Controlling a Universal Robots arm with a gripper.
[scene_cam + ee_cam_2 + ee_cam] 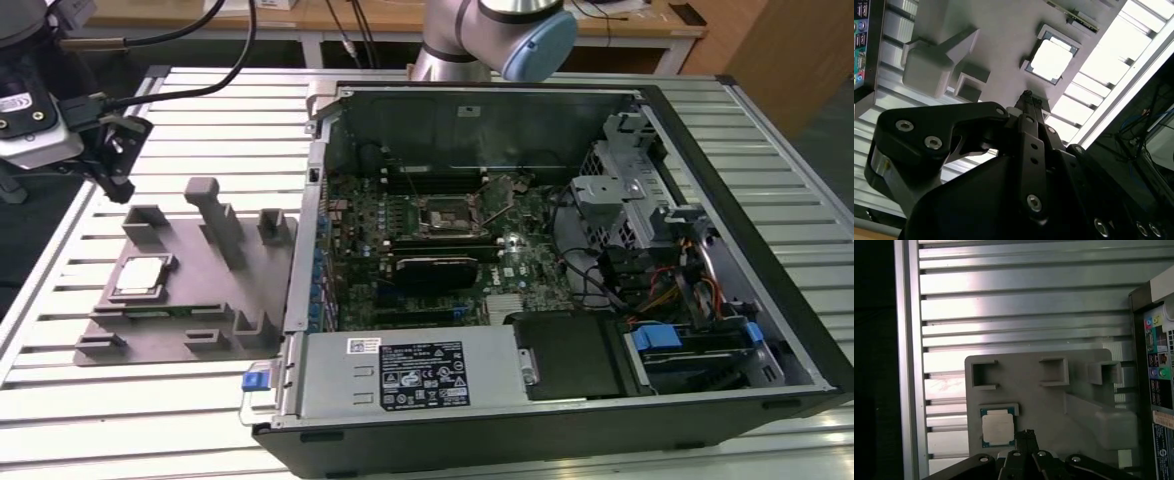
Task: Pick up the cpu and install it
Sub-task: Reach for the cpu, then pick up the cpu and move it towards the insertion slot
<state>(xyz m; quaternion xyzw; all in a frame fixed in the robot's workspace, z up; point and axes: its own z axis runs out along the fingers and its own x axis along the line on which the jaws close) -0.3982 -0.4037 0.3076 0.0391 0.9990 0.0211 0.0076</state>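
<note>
The cpu point(140, 277) is a small square chip with a shiny silver top. It lies flat in a recess of the grey fixture plate point(200, 310), at the exterior view's left. Both wrist views show the cpu point(1051, 60) point(998, 426) in that recess. My gripper point(118, 185) hangs above the plate, close to the chip. Its black fingertips point(1029, 96) point(1027, 433) are pressed together, shut on nothing. The open computer case point(747, 130) lies beside the plate, with the motherboard's square socket point(445, 215) in its middle.
Upright grey posts point(207, 205) rise from the fixture plate close to the cpu. The case wall point(315, 200) stands between the plate and the motherboard. Cables and drive cages point(641, 220) crowd the case's right side. The slatted metal table point(200, 110) lies underneath.
</note>
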